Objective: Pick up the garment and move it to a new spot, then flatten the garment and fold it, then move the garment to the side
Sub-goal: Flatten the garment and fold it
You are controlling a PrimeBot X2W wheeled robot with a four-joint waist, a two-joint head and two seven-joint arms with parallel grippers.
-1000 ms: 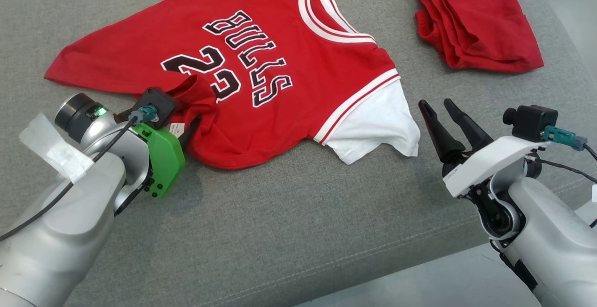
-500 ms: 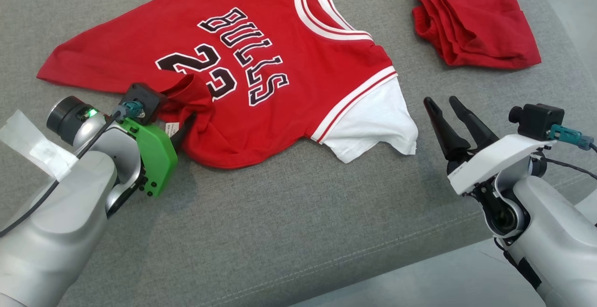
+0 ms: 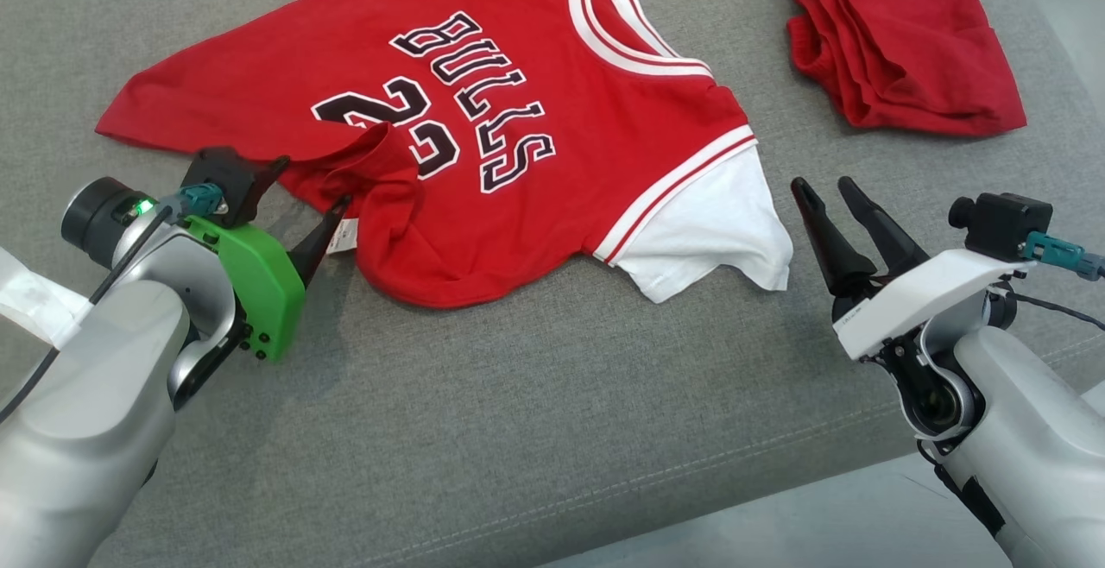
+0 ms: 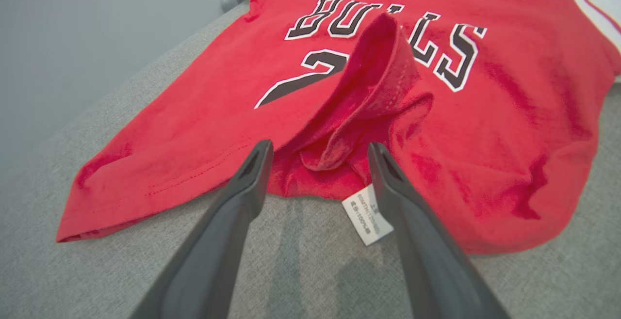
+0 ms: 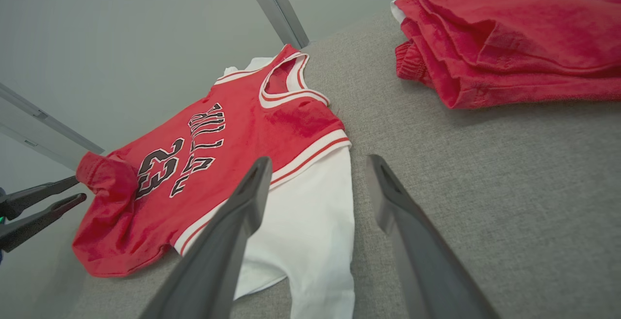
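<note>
A broad grey counter upholstered in woven fabric (image 3: 535, 430) takes up most of the scene, with a stitched seam running near its front edge. Beyond that edge there is pale floor (image 3: 777, 533), and a plain light wall behind, crossed by a slanting grey metal bar (image 5: 274, 6).

Two garments lie on the counter. The bigger one is a red basketball jersey with white trim, white sleeves and black "BULLS" lettering over a number (image 3: 561, 205). It is spread face up and mostly flat across the far half of the counter. Its hem corner is rucked up into a raised red fold (image 4: 368, 96). Well apart from the jersey, off beyond its neckline end, sits a folded red garment with a white band (image 3: 906, 59).

Two claws are near the jersey. The left claw (image 4: 318, 149) is spread wide at the jersey's hem, one tip on either side of the raised fold, with no cloth pinched between them. The right claw (image 3: 822, 184) hovers just beside the jersey's near white sleeve (image 3: 716, 231), fingers parted and holding nothing.

One small white care label (image 4: 367, 215) pokes out from under the jersey's hem onto the grey fabric, beside a finger of the left claw.
</note>
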